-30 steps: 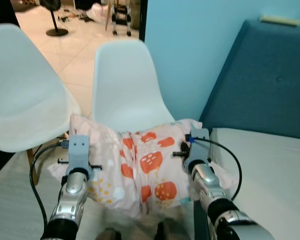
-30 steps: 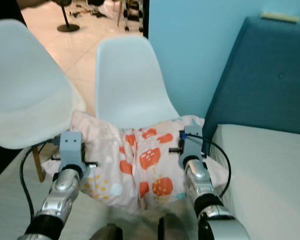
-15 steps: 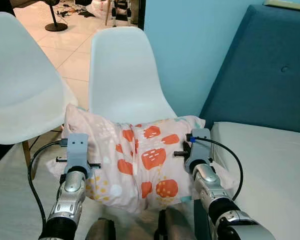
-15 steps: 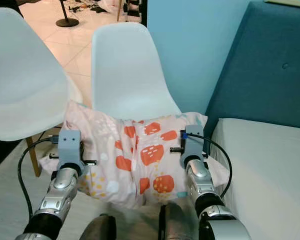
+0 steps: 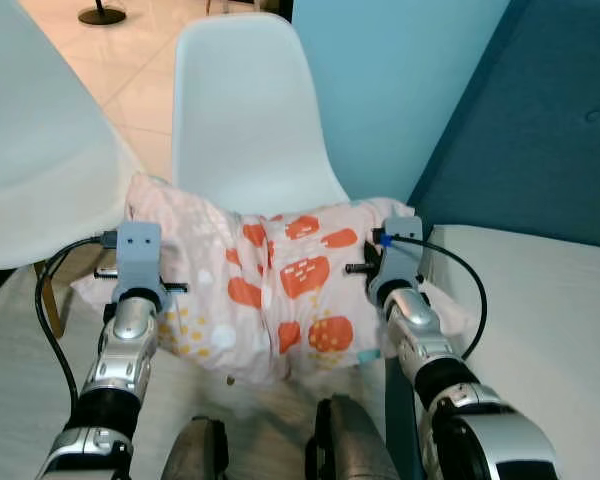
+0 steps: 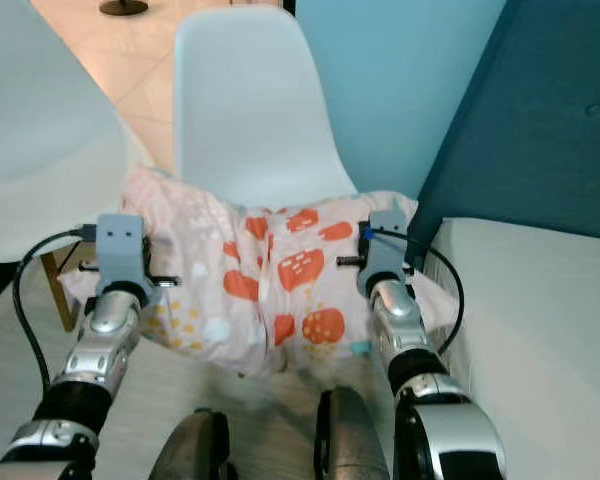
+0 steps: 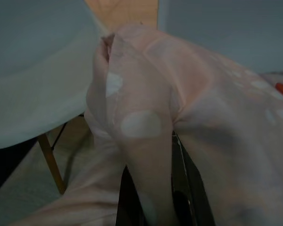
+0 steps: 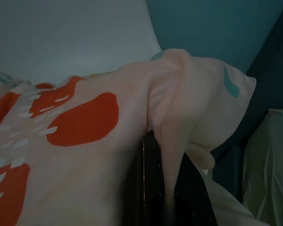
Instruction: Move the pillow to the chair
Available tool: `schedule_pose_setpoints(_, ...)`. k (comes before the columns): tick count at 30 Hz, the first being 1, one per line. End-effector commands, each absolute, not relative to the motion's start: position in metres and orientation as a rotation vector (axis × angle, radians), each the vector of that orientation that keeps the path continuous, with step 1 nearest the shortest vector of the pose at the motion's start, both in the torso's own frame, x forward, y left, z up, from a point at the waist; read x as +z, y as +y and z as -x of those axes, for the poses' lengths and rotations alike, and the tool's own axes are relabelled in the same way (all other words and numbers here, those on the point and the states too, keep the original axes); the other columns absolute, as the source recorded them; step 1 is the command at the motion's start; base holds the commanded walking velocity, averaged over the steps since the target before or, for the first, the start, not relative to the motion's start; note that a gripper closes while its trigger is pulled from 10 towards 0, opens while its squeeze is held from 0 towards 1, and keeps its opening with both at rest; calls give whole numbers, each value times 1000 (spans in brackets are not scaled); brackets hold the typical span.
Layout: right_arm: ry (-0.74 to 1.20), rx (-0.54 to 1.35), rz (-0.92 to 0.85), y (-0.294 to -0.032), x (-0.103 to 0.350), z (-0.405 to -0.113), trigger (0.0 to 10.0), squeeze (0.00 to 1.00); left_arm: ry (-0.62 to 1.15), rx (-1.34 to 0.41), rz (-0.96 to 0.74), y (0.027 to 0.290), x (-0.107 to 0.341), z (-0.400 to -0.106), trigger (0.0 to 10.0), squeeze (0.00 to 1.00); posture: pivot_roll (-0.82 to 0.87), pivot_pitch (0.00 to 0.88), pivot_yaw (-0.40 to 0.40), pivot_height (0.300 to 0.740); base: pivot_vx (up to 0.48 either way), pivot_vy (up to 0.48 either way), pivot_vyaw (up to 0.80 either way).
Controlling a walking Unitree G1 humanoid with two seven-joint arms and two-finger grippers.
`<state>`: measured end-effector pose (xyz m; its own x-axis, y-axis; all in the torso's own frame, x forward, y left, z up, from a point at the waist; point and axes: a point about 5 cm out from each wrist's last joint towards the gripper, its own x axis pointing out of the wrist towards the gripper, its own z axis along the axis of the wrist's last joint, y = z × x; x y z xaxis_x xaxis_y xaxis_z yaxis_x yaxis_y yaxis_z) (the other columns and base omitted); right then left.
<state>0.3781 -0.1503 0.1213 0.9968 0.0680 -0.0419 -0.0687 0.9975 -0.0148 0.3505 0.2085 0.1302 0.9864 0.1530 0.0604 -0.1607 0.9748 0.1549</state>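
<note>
Pillow (image 5: 270, 290) mid-frame, draped at front edge of white chair (image 5: 245, 120), left hand (image 7: 153, 207) and right hand (image 8: 162, 188) each clamped on a corner fold. Risk: thin pinches slip, pillow slides to floor short of seat.

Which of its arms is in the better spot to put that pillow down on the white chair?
Neither alone. The left gripper and the right gripper each pinch one end of the pillow, which hangs between them in front of the chair. Probably both lower it together.
</note>
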Motion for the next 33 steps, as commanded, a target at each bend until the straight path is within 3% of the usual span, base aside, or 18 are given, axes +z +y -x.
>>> schedule_pose_setpoints(1,17,88,9,-147,127,-381,10000,0,-73,125,-167,208,139,-356,10000,0,19,292,-106,627,0,0,0)
schedule_pose_setpoints(15,-107,35,0,-160,169,-397,10000,0,-214,39,-130,186,188,-378,10000,0,29,309,-91,597,0,0,0)
schedule_pose_setpoints(21,-259,-23,-22,-176,215,-407,10000,0,-353,14,-86,175,226,-383,10000,0,28,306,-87,597,0,0,0)
schedule_pose_setpoints(33,-475,-62,-64,-191,284,-412,10000,0,-630,40,-107,183,303,-381,10000,0,37,296,-94,597,0,0,0)
